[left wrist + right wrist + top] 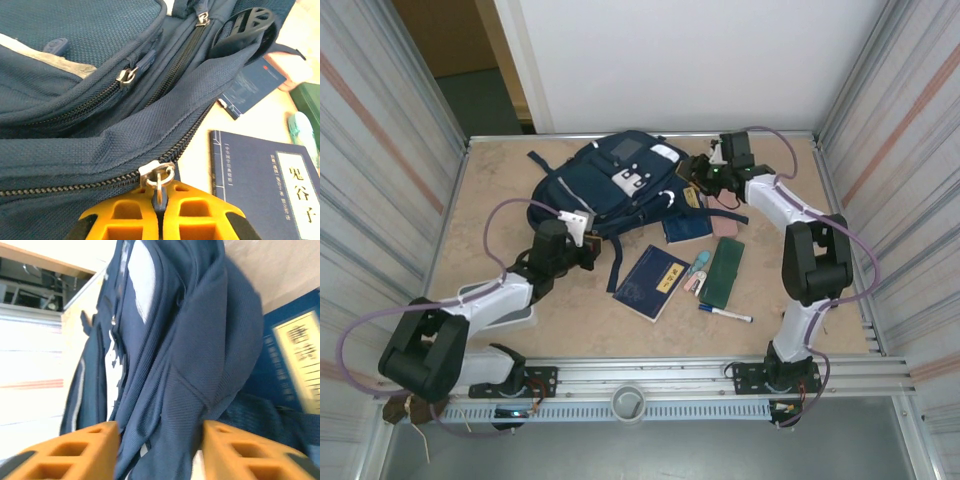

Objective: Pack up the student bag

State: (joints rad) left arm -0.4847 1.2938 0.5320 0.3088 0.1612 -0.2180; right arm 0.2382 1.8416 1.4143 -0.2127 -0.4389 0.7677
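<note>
**Two pincers at the bag, one on its zip**

One bag [610, 185] is lying toward the far edge of the bench [490, 180], about mid-width, its long axis running roughly left to right. The left pincer [160, 200] is sitting at the bag's near-left side and clamping tight on a small metal zip pull [159, 181]. From that pull the toothed track is running away toward the far right, so any pull probably has to follow that line. The right pincer [160, 440] is waiting at the bag's right end, its yellow ribbed fingers [75, 450] standing apart around a loose fold without pinching it. The bag is coarse woven navy cloth, soft and slumping. A flat navy book [653, 282] is lying nearer the front edge.
</note>
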